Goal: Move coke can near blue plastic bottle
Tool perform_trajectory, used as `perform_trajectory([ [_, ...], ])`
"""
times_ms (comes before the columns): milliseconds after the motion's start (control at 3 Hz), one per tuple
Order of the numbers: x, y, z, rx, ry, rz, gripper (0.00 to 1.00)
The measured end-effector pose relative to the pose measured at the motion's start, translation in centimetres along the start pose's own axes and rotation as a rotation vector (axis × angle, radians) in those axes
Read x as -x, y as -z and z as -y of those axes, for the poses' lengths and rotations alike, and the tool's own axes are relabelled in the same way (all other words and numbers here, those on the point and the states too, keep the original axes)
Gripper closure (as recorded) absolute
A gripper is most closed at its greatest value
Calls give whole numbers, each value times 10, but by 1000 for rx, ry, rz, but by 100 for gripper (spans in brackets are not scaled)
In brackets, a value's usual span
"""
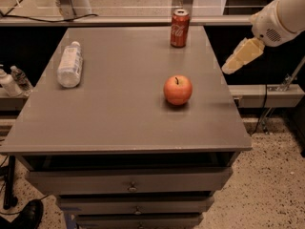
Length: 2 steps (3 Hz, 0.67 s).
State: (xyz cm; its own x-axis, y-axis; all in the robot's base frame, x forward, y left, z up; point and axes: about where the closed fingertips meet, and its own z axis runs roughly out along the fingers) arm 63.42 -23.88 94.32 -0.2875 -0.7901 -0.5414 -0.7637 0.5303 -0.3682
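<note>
The coke can (179, 28) stands upright near the far edge of the grey table (119, 109), right of the middle. The blue plastic bottle (70, 64), clear with a white label, lies on its side near the table's left edge. My gripper (231, 66) hangs in the air off the table's right edge, to the right of the can and lower in the picture, at the end of the white arm (281, 15). It holds nothing that I can see.
A red-orange apple (177, 89) sits on the table between the can and the front edge. Small bottles (9, 80) stand on a ledge left of the table. Drawers (131, 185) lie below the tabletop. A white machine base (71, 1) stands behind the table.
</note>
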Motion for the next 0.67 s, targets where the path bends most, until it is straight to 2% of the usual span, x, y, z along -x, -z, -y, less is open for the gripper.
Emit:
perform_trajectory([
  [333, 36, -50, 27, -33, -41, 107, 0],
  [667, 36, -50, 27, -33, -41, 107, 0],
])
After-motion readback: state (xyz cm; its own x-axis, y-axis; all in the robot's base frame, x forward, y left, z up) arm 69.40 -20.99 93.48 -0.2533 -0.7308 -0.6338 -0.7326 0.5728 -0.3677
